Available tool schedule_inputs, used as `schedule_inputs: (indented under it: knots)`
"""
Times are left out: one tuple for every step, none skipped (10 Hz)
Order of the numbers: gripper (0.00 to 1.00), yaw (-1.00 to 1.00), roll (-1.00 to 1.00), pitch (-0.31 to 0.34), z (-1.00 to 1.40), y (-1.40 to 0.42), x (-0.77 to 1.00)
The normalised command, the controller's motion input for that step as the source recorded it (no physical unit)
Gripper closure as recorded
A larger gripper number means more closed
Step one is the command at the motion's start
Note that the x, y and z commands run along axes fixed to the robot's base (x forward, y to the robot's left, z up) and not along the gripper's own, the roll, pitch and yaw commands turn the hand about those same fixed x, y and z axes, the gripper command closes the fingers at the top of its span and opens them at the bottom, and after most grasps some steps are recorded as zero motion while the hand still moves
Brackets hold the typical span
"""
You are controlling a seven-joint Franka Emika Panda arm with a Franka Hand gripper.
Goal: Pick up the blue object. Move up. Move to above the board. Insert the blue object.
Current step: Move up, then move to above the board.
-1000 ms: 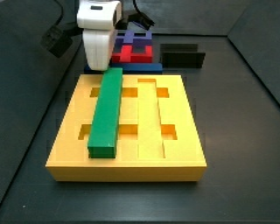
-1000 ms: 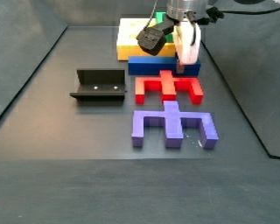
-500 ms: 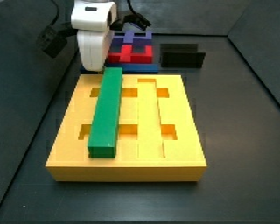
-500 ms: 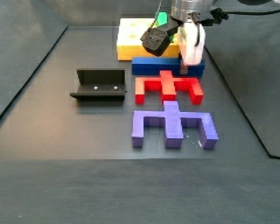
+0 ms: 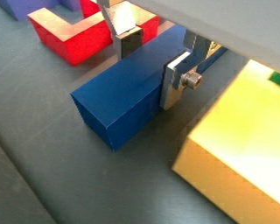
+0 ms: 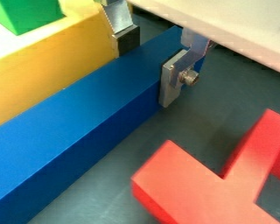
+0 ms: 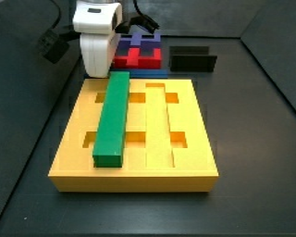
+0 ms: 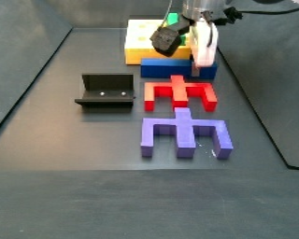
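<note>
Hand (image 5: 154, 59) astride smooth rectangular blue object (image 5: 125, 103).

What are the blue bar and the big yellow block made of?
Both look like matte moulded or printed plastic. The blue bar, straddled by the hand, shows flat uniform colour and crisp edges; the yellow block has the same dull, even surface. Painted wood cannot be ruled out.

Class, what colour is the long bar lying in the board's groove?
Green, clearest in a side view; the hand is beyond the yellow board.
</note>
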Motion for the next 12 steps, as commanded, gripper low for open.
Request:
schedule_inputs:
  knots:
    - [1.00,-0.02,0.01,0.032,0.79,0.06,-0.05]
    - [1.00,-0.02,-0.01,0.073,0.62,0.05,-0.08]
    - [1.00,-0.01,-0.05,0.048,0.25,0.01,-0.01]
    - [1.00,0.00,0.00,0.000,1.40,0.00,0.00]
    - [1.00,0.00,0.00,0.017,1.40,0.00,-0.01]
    - [1.00,0.00,-0.02,0.038,1.40,0.00,-0.04]
    - [1.00,-0.01,-0.06,0.010,1.40,0.00,-0.03]
    - [1.00,-0.01,-0.09,0.039,1.40,0.00,0.00]
    - [1.00,-0.01,-0.09,0.071,1.40,0.00,0.01]
    - [1.00,0.00,-0.08,0.076,1.40,0.00,0.01]
    - [1.00,-0.01,-0.07,0.072,0.82,0.01,0.01]
    - [1.00,-0.01,-0.07,0.068,0.40,0.01,0.02]
